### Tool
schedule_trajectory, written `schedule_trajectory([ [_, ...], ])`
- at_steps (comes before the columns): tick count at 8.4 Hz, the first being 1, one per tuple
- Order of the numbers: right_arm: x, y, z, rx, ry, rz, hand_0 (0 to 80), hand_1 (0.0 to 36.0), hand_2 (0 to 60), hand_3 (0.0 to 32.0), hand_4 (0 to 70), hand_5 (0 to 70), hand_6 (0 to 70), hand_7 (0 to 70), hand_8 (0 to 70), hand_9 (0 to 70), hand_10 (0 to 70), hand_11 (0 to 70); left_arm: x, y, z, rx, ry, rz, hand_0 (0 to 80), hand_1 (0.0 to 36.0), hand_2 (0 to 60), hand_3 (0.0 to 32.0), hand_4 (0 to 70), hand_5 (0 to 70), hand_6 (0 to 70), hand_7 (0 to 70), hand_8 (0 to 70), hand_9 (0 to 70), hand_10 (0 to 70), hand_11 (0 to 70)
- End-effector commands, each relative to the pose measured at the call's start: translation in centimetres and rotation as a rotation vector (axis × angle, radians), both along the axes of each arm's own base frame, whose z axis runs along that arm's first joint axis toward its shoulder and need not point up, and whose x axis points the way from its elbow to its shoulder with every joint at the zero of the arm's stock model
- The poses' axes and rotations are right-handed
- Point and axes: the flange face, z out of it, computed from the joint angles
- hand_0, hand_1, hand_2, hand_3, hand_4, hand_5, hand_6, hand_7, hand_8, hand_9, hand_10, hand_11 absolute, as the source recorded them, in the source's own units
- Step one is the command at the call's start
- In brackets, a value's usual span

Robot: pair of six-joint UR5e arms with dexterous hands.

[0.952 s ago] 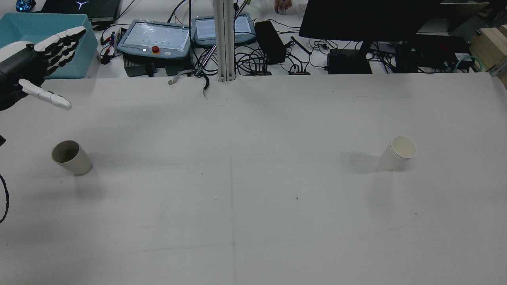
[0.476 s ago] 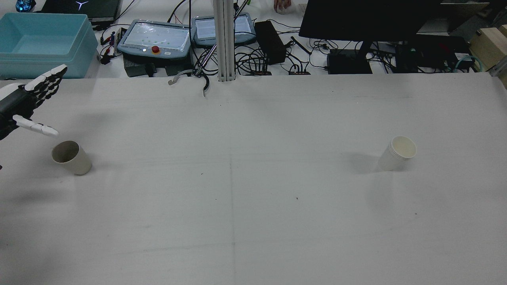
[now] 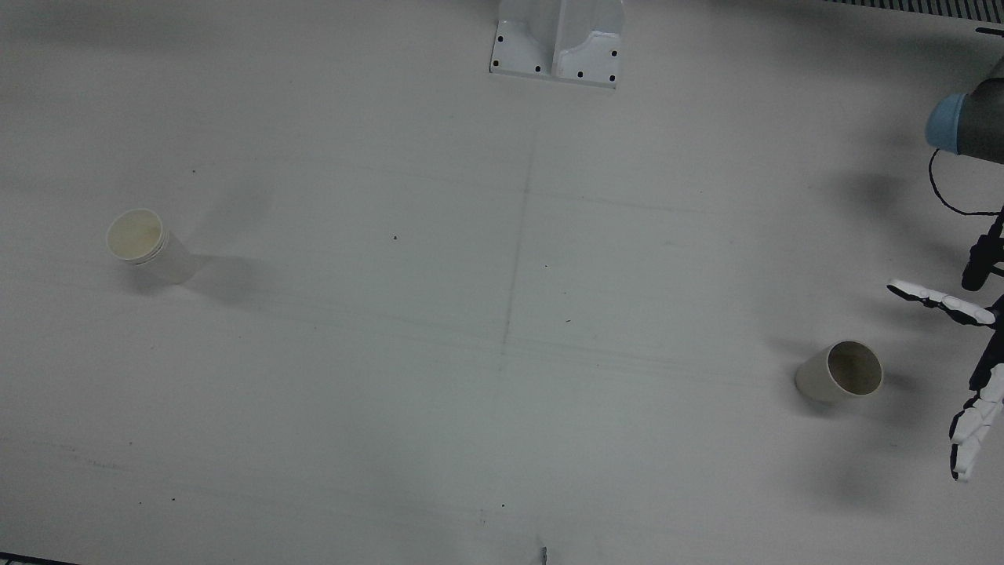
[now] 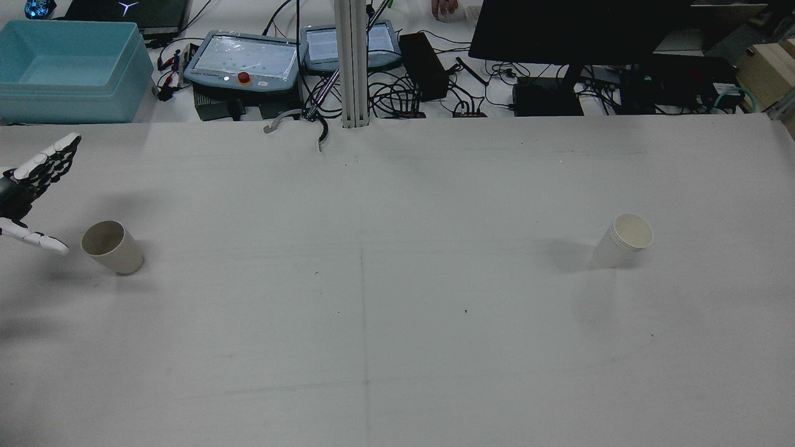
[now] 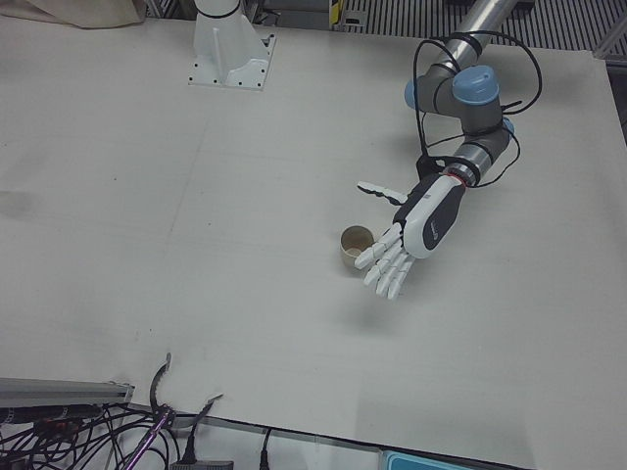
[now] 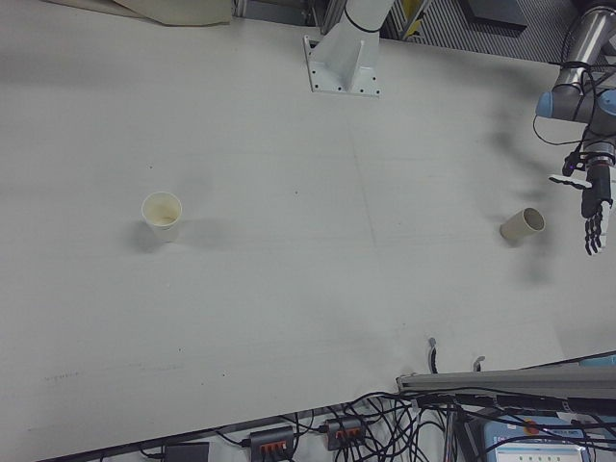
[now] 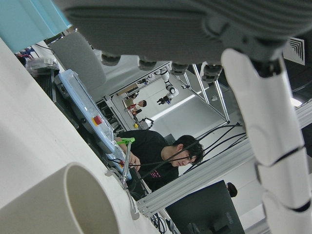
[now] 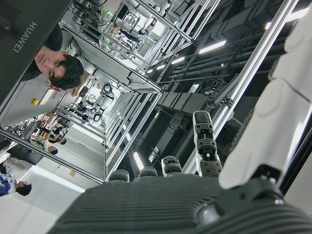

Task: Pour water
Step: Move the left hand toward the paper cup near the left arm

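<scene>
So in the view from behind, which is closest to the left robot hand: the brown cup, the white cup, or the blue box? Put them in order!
From the left robot hand:
1. Brown cup, right beside it on the table's left.
2. Blue box, behind the table at the far left.
3. White cup, way over on the table's right side.

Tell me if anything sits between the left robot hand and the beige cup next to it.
Nothing visible does. The left robot hand is open beside the beige cup, with only bare table between them. The white cup stands far across the table.
</scene>
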Motion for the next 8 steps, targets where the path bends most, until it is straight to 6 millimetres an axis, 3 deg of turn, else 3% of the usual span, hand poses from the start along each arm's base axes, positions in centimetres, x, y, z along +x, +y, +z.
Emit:
schedule_trajectory([
  [1,0.0,0.0,0.2,-0.006,0.002,0.0,48.3,10.0,0.0,3.8,14.4,12.1,2.4,8.3,0.0,0.2,0.0,0.0,3.8,1.3,2.4,0.028,0.015,-0.023,49.8,15.0,11.4,15.0,6.1,5.7,0.0,5.5,0.3,1.6,0.0,0.0],
  [2,0.0,0.0,0.2,-0.006,0.002,0.0,48.2,10.0,0.0,4.0,13.9,11.9,2.0,7.6,0.0,0.1,0.0,0.0,4.3,1.4,4.8,0.017,0.005,-0.015,48.9,13.7,10.8,15.4,6.1,5.0,0.0,5.2,0.2,1.6,0.0,0.0],
  [4,-0.1,0.0,0.3,-0.012,0.009,-0.002,48.5,10.3,0.0,4.2,13.7,12.0,1.8,7.6,0.0,0.1,0.0,0.0,3.7,2.0,7.6,-0.014,-0.001,-0.007,50.3,15.0,10.6,14.0,7.3,7.3,0.0,6.1,0.4,1.8,0.0,0.0],
  [6,-0.2,0.1,0.3,-0.017,0.011,-0.003,48.3,10.1,0.0,4.4,13.5,12.0,1.8,7.6,0.0,0.1,0.0,0.0,4.3,2.1,8.9,-0.014,-0.019,-0.002,50.5,15.1,9.4,13.4,8.0,9.3,0.0,6.9,0.5,2.0,0.0,0.0],
  [8,-0.2,0.0,0.4,-0.019,0.013,-0.004,48.2,9.9,0.0,4.2,13.3,12.0,1.7,7.4,0.0,0.0,0.0,0.0,5.8,0.9,9.0,-0.015,-0.02,0.001,50.1,13.7,7.0,13.8,8.0,9.6,0.0,7.1,0.5,2.0,0.0,0.0],
])
